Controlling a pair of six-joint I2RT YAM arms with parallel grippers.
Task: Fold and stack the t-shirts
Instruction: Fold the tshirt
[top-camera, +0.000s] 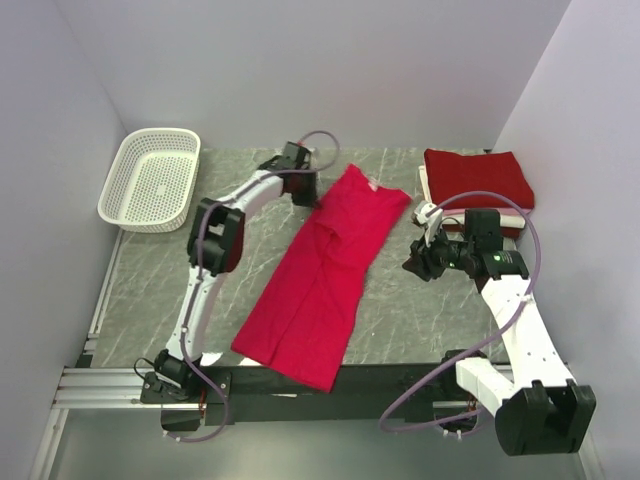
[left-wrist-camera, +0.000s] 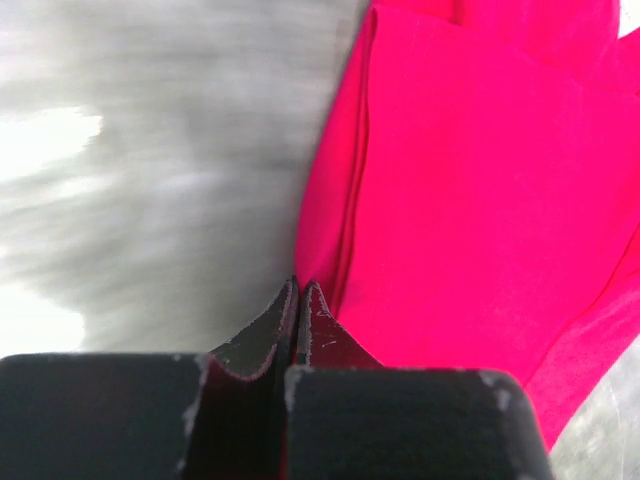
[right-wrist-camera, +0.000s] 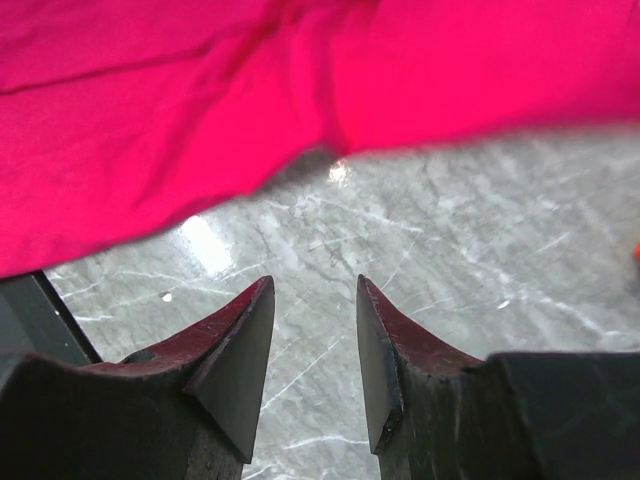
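Note:
The bright pinkish-red t-shirt (top-camera: 325, 275) lies folded lengthwise in a long diagonal strip on the marble table, hem at the near edge. It fills the right of the left wrist view (left-wrist-camera: 480, 180) and the top of the right wrist view (right-wrist-camera: 200, 110). The darker crimson t-shirt (top-camera: 477, 178) lies folded at the back right on the folded white t-shirt (top-camera: 424, 184). My left gripper (top-camera: 308, 196) (left-wrist-camera: 300, 286) is shut on the shirt's upper left edge. My right gripper (top-camera: 413, 264) (right-wrist-camera: 312, 286) is open and empty over bare table, right of the shirt.
A white lattice basket (top-camera: 152, 180) stands at the back left. White walls close in the table (top-camera: 150, 290) on three sides. A dark rail (top-camera: 400, 375) runs along the near edge, under the shirt's hem.

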